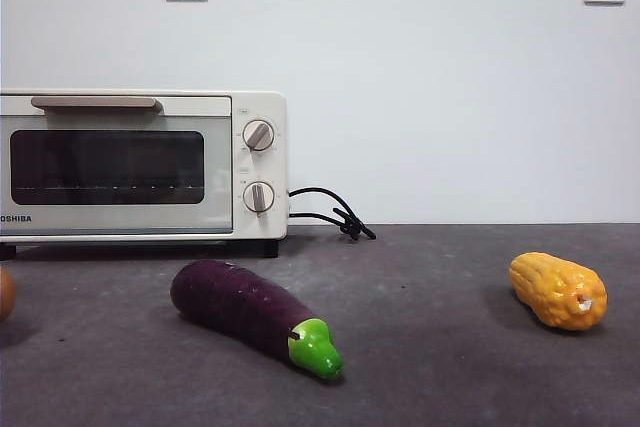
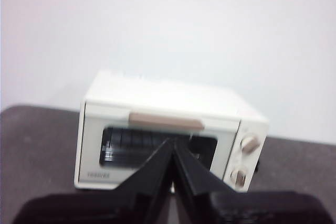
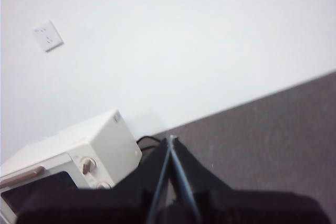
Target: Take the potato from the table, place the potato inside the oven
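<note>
Three pieces of produce lie in front of you on the table (image 1: 430, 347), and the oven (image 1: 140, 167) is the biggest thing on it, standing at the back left against the wall with its glass door closed and its black cord (image 1: 330, 212) trailing off to the right. Next in size, the eggplant (image 1: 250, 315) lies near the middle, green stem end toward the camera. Your corn cob (image 1: 557, 290) rests well apart on the right. Your potato (image 1: 5, 293) shows only as an orange-brown sliver at the far left edge, in front of the oven. Both arms wait above: the left gripper (image 2: 173, 148) faces the oven door with jaws pressed together, empty; the right gripper (image 3: 171, 141) is likewise closed on nothing.
</note>
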Controlling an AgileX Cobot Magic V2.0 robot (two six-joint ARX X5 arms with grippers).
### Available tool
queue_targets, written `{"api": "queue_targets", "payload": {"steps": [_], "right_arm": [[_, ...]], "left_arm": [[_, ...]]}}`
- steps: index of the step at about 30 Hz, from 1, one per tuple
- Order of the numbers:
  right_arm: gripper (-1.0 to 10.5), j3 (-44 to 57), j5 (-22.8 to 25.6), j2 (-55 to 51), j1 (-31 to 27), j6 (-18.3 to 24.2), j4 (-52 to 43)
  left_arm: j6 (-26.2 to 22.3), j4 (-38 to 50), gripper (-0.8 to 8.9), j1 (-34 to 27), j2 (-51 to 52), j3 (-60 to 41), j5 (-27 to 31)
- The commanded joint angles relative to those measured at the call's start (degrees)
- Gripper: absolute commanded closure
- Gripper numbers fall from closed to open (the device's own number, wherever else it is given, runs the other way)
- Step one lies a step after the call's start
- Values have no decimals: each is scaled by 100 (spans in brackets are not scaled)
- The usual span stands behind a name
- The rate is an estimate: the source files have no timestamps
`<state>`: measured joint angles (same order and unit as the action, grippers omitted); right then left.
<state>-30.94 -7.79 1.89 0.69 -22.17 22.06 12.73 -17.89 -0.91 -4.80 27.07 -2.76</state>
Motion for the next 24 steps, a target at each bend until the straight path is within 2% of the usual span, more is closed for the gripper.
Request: {"api": "queue_targets", "payload": {"steps": [1, 10, 15, 18, 24], "right_arm": [[953, -444, -15, 186, 0, 387, 151], [953, -2011, -151, 1394, 0, 487, 1272], [950, -2861, -330, 2334, 0, 693, 2245], [949, -3195, -662, 2828, 0, 704, 2599], [949, -3434, -1497, 3648, 0, 761, 2798]], "left_arm": [[142, 2, 819, 9, -59, 199, -55], [472, -717, 819, 9, -883, 922, -452], [461, -979, 819, 9, -1840, 1357, -968], [450, -988, 819, 9, -2511, 1663, -1353], [-304, -946, 820, 9, -3792, 2430, -1735]]}}
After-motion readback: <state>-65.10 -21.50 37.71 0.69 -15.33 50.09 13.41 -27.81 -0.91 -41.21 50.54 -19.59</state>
